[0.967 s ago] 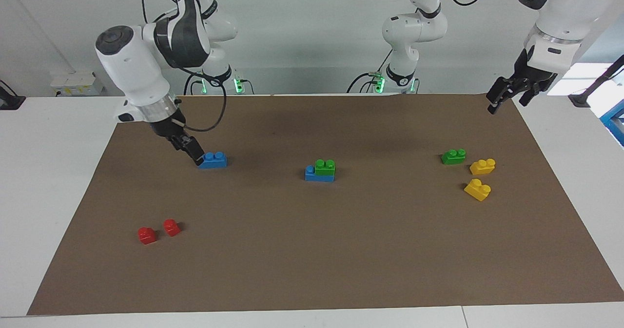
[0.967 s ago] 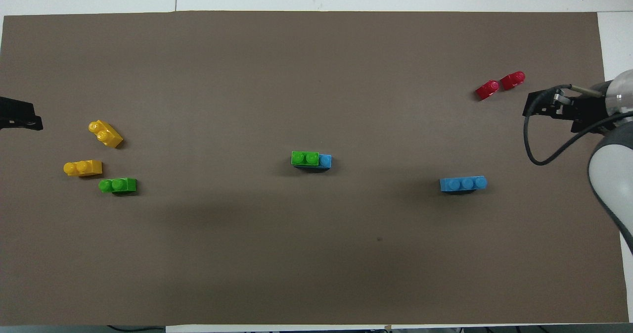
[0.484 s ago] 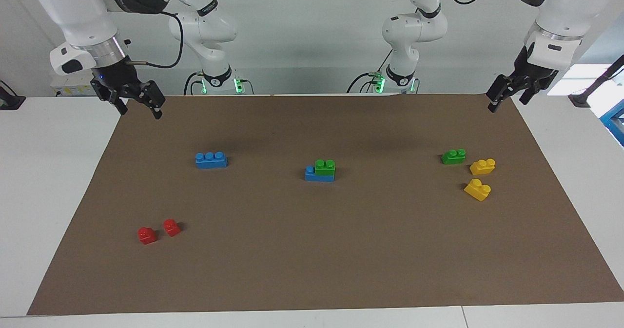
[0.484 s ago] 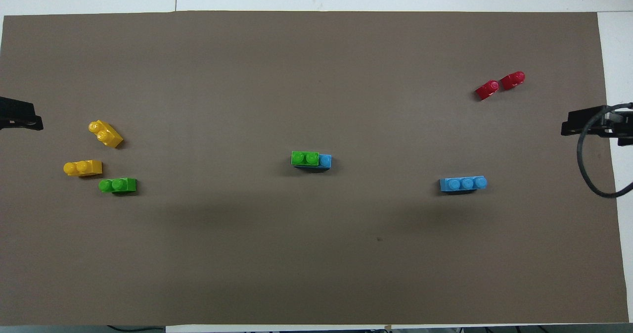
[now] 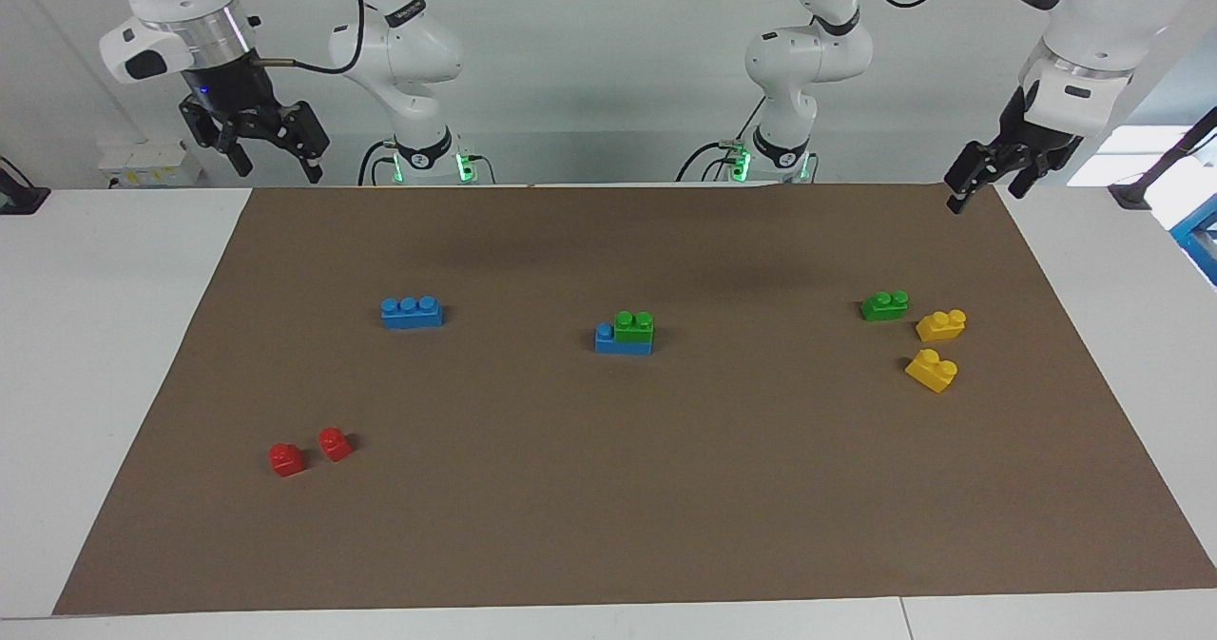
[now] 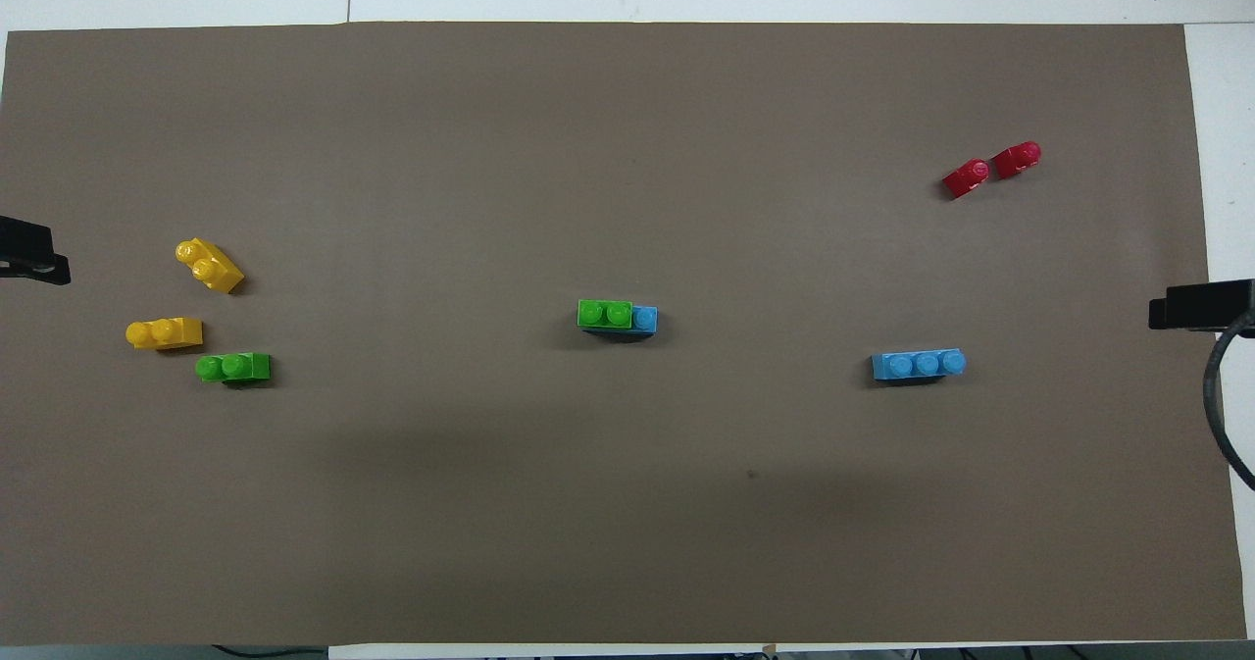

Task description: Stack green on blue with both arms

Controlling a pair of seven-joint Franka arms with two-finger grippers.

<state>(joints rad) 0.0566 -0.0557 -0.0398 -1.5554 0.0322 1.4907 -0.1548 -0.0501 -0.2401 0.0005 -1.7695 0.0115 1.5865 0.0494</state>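
Since a second ago the right end effector (image 5: pixel 272 150) has lifted away from the lone long blue three-stud plastic brick (image 5: pixel 412 312) and now hangs high by the middle of the brown mat's (image 5: pixel 608 488) edge at the right arm's end of the bench — fingers spread, holding nothing. The left end effector (image 5: pixel 984 179) hovers by the middle of the mat's edge at the left arm's end, also spread and empty. At mid-mat a small green two-stud plastic brick (image 5: pixel 633 325) sits stacked on the second blue brick (image 5: pixel 608 340). The other green brick (image 5: pixel 884 305) lies just beside two yellow two-stud bricks (image 5: pixel 936 347) — well apart from both end effectors.
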